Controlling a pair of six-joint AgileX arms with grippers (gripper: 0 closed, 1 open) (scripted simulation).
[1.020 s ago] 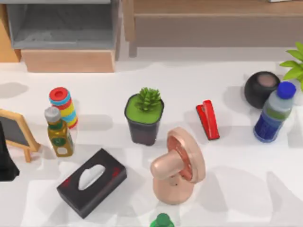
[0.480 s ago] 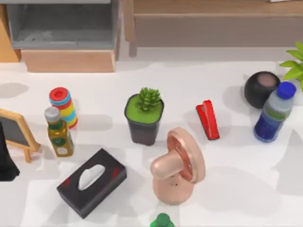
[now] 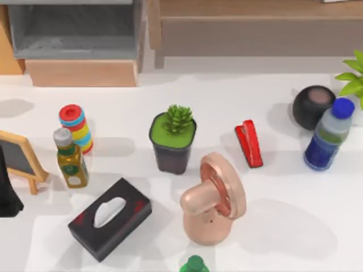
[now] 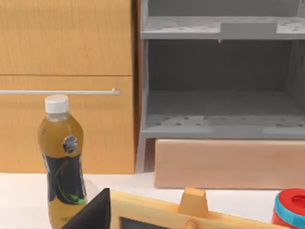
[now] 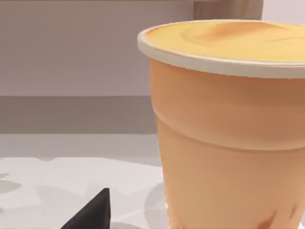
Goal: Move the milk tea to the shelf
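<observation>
- From my right wrist camera the tall tan-orange milk tea cup with a pale rim (image 5: 228, 124) stands upright very close in front, on the white table; a dark fingertip (image 5: 93, 212) pokes in at the lower edge, and I cannot tell how the right claw is set.
- In the top view, the lower centre of the white tabletop (image 3: 283, 187) holds a green cap (image 3: 194, 264), a rose-gold stand with a round head (image 3: 212, 201) and a black tissue box (image 3: 110, 218).
- Mid-frame sit a dark pot with a green succulent (image 3: 173, 141), a red stapler (image 3: 249, 143), a yellow-green bottle with a grey cap (image 3: 70, 158) and a striped stack of coloured rings (image 3: 76, 127).
- At right stand a blue-capped water bottle (image 3: 328, 136) and a black ball-shaped object (image 3: 313, 105).
- At the left edge a wood-framed chalkboard (image 3: 20, 158) stands beside my dark left arm (image 3: 7, 190); I cannot tell its claw's state.
- Farthest back, the long light-brown wooden shelf (image 3: 255, 25) fills the upper right, the grey-lined open box (image 3: 74, 34) the upper left.
</observation>
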